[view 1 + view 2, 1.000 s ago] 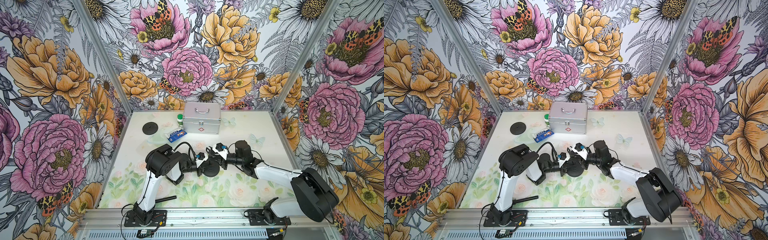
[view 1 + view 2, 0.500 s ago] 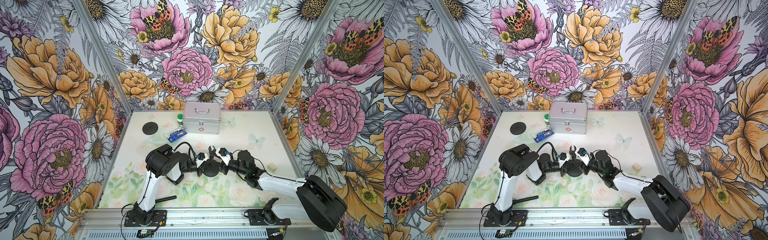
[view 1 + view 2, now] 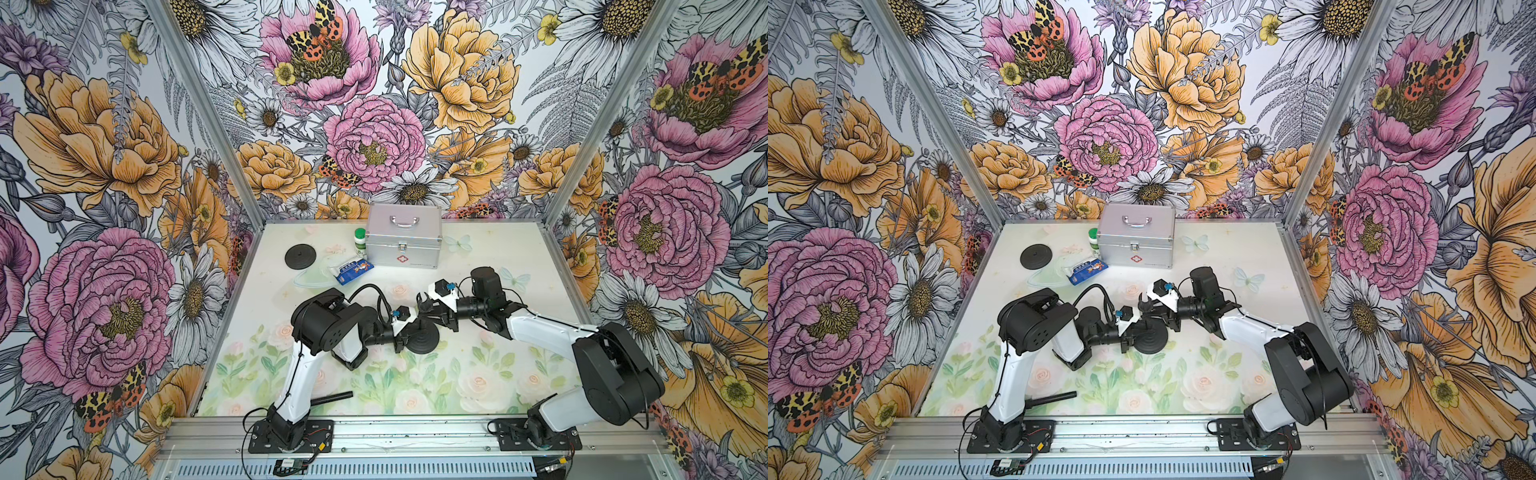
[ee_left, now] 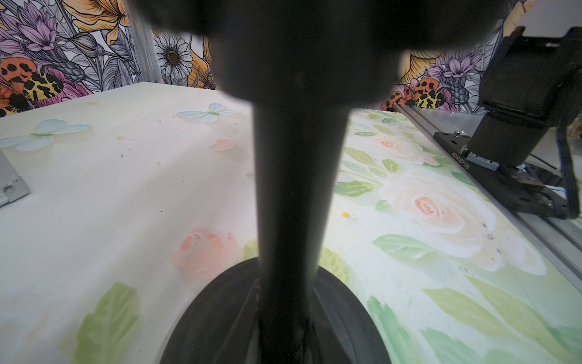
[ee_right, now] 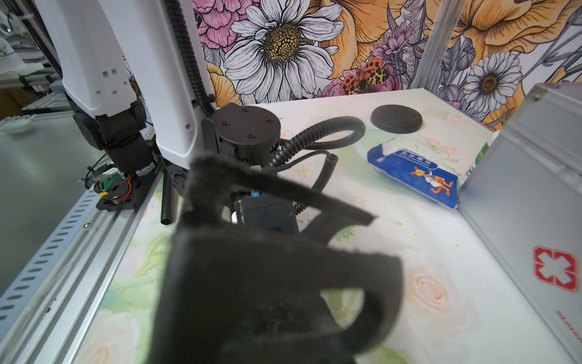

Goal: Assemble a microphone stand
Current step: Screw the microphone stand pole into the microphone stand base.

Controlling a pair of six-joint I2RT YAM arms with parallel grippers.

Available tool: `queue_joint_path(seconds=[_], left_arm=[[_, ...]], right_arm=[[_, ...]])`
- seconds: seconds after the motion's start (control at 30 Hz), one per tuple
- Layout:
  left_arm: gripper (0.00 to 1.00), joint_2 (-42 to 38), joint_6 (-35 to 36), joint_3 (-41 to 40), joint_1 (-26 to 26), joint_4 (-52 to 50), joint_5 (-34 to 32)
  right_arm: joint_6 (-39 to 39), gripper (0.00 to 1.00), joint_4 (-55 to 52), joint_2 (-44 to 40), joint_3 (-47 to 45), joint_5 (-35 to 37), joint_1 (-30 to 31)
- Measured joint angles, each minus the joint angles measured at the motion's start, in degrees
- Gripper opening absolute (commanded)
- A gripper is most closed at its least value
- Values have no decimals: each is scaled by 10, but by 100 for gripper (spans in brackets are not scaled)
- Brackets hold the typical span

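Note:
A black round base (image 3: 424,343) lies mid-table with a short black pole (image 4: 288,195) standing upright in it. My left gripper (image 3: 409,332) reaches in low from the left and is shut on the pole just above the base (image 4: 214,324). A black U-shaped microphone clip (image 3: 424,300) sits at the pole's top. My right gripper (image 3: 432,311) comes in from the right and is shut on this clip (image 5: 283,277). In the right wrist view the clip blocks the fingertips. In the left wrist view the pole's top is lost in dark blur.
A second black round base (image 3: 300,256) lies at the far left. A loose black rod (image 3: 332,398) lies near the front rail by the left arm's foot. A silver first-aid case (image 3: 404,236), a green-capped bottle (image 3: 360,240) and a blue packet (image 3: 352,270) stand at the back.
My right gripper opened briefly and is shut again on the clip. Its wrist dipped toward the front, then rose back. The left gripper kept its hold on the pole.

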Motion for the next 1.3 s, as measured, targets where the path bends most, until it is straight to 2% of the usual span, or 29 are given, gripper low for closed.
queue_joint_path(seconds=[0.03, 0.1, 0.17, 0.37, 0.47, 0.53, 0.63, 0.77, 0.83, 0.97, 1.1, 1.2, 1.3], left_arm=[[23, 0, 0, 0, 0, 0, 0], [23, 0, 0, 0, -2, 0, -3], [24, 0, -2, 0, -3, 1, -6], [23, 2, -4, -1, -6, 7, -9], [23, 5, -5, 2, -7, 9, -11], [23, 5, -5, 2, -7, 10, -12], [23, 5, -5, 2, -7, 10, -12], [23, 5, -6, 1, -7, 11, -13], [23, 5, -5, -1, -6, 12, -13], [22, 5, -5, -2, -3, 13, -13], [23, 5, -4, -4, -2, 13, -11], [23, 5, -4, -5, -1, 14, -10], [23, 4, -5, -7, -1, 16, -7]], right_arm=[[0, 0, -1, -2, 0, 4, 1], [15, 0, 14, -14, -15, 31, 9], [59, 0, 67, -42, -55, 95, 28], [195, 0, 219, -140, -190, 460, 172], [224, 29, 248, -141, -203, 506, 188], [212, 38, 244, -136, -199, 484, 183], [187, 42, 213, -124, -185, 385, 145], [151, 42, 152, -108, -144, 213, 72], [113, 41, 88, -88, -100, 115, 36], [38, 41, -34, -28, -6, -22, -5], [-13, 39, -88, 3, 32, -77, -14], [-40, 29, -101, 16, 44, -85, -16], [-63, 12, -94, 17, 46, -70, -16]])
